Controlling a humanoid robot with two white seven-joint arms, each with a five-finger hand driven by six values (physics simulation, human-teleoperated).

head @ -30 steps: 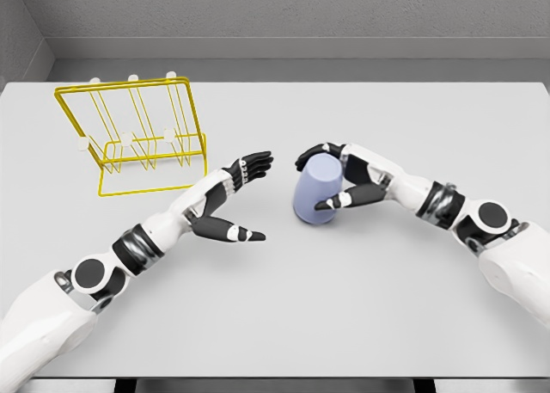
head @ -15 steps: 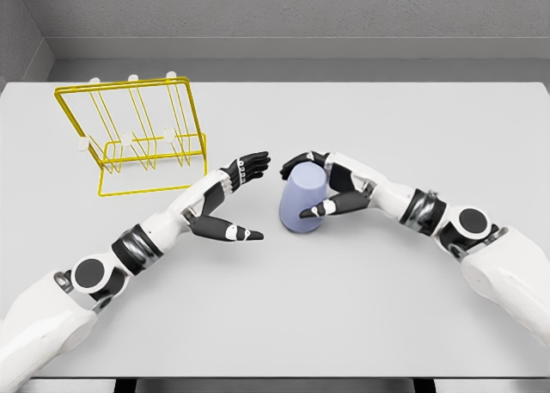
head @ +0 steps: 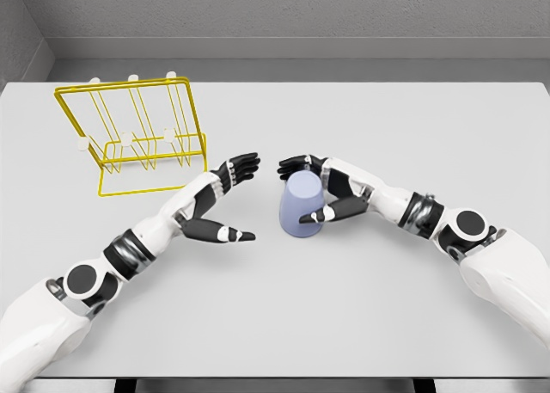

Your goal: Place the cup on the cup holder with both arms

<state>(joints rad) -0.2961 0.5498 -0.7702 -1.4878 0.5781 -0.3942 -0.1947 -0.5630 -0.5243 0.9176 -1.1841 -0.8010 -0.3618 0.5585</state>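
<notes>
Lilac cup (head: pixel 302 204) sits on the table by opened right hand (head: pixel 331 191) fingers; open left hand (head: pixel 215 208) waits for handover, rack (head: pixel 131 135) next.

Lavender cup and yellow wire cup holder on the gray table

The cup (head: pixel 302 203) is pale lavender, plain and without a handle; it stands upside down near the middle of the table, with the wider rim on the surface and a slight tilt. The cup holder (head: pixel 136 133) is a rack of thin yellow wire with upright pegs that have white tips; it stands at the far left of the table, well apart from the cup.
</notes>
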